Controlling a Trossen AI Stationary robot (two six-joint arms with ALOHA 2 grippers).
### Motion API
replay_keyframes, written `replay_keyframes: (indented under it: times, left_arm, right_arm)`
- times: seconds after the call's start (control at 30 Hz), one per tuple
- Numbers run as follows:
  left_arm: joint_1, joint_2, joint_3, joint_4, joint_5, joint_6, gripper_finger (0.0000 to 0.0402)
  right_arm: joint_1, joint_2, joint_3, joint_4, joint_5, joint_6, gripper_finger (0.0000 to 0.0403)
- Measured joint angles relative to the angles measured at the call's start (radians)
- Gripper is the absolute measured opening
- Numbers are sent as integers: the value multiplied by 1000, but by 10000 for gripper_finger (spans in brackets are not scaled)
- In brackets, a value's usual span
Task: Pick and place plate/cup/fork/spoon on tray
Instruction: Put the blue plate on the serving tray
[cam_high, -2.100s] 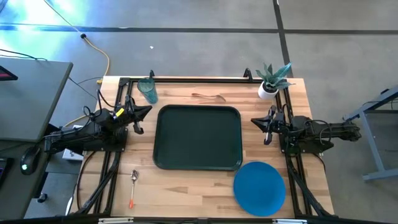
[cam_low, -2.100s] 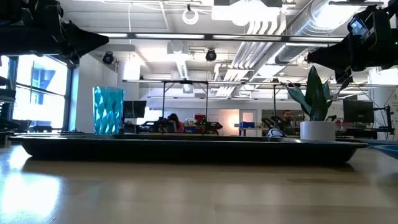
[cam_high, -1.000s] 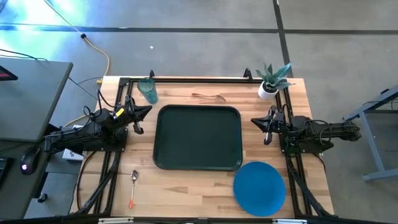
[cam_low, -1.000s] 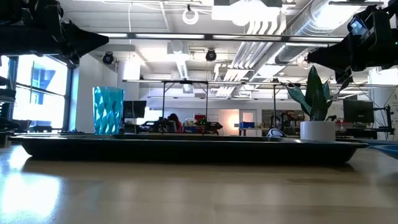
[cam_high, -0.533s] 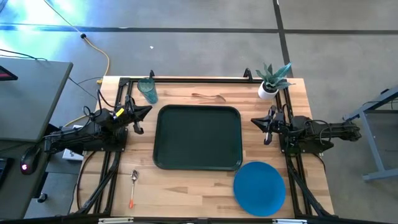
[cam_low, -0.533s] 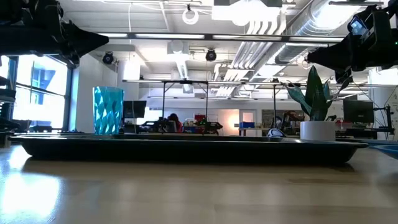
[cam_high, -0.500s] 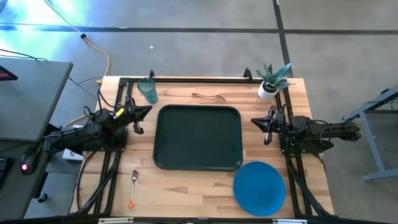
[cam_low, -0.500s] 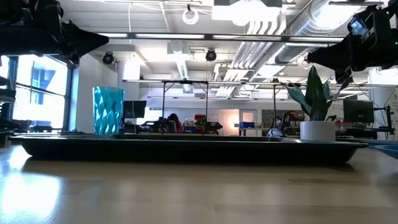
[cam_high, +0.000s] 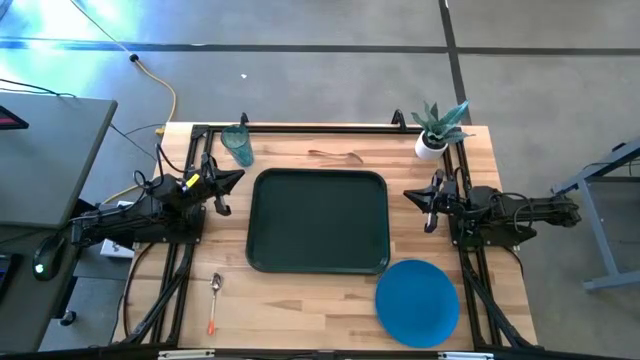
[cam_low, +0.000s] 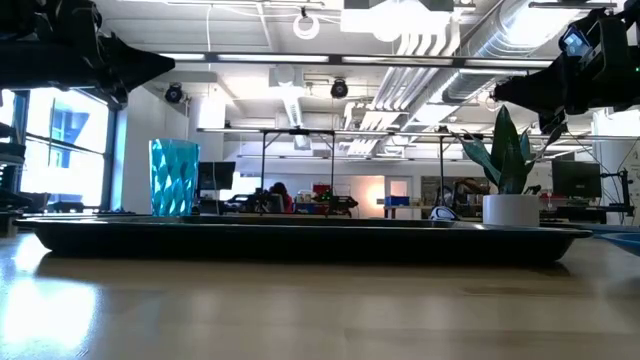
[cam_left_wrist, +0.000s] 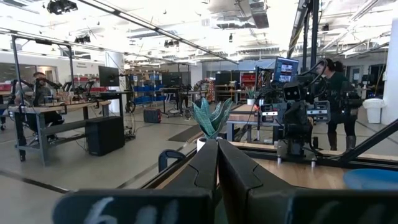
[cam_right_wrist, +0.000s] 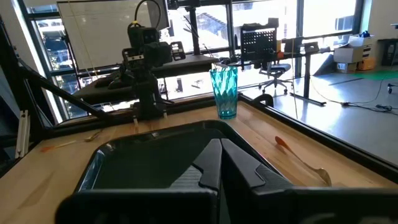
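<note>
The dark green tray (cam_high: 318, 220) lies at the table's middle and shows edge-on in the low view (cam_low: 300, 242). The blue plate (cam_high: 417, 302) lies flat at the near right. The teal cup (cam_high: 238, 145) stands upright at the far left, past the tray (cam_low: 174, 177). An orange-handled utensil with a rounded silver head, the spoon (cam_high: 214, 300), lies at the near left. The fork (cam_high: 335, 154) lies beyond the tray's far rim. My left gripper (cam_high: 238, 179) hovers shut left of the tray. My right gripper (cam_high: 409, 195) hovers shut right of it. Both are empty.
A white pot with a spiky green plant (cam_high: 433, 140) stands at the far right corner, close to my right arm. Black frame rails (cam_high: 300, 127) run along the far edge and both sides. People and desks show in the room beyond the table.
</note>
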Motion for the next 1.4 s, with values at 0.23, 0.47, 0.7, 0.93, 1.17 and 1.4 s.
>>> replay_keyframes:
  times: [0.23, 0.47, 0.7, 0.93, 1.17, 1.4]
  left_arm:
    - [0, 0, 0, 1, -2, 0, 5]
    - [-1, 0, 0, -30, 95, -71, 5]
    - [-1, 40, 0, -45, 124, -105, 5]
    - [-2, 173, 0, 23, 129, -126, 5]
    - [-2, 344, 0, 106, 65, -125, 5]
    - [-14, 491, 0, 255, 60, -215, 29]
  right_arm:
    - [-2, 0, -1, 56, 121, -88, 0]
    - [-2, 0, -2, 79, 171, -44, 0]
    - [-2, 1, -10, 49, 182, 101, 0]
    - [-2, 1, -10, 70, 267, 53, 0]
    - [-2, 5, -10, 71, 265, 83, 18]
    - [-2, 62, -10, 71, 273, 81, 80]
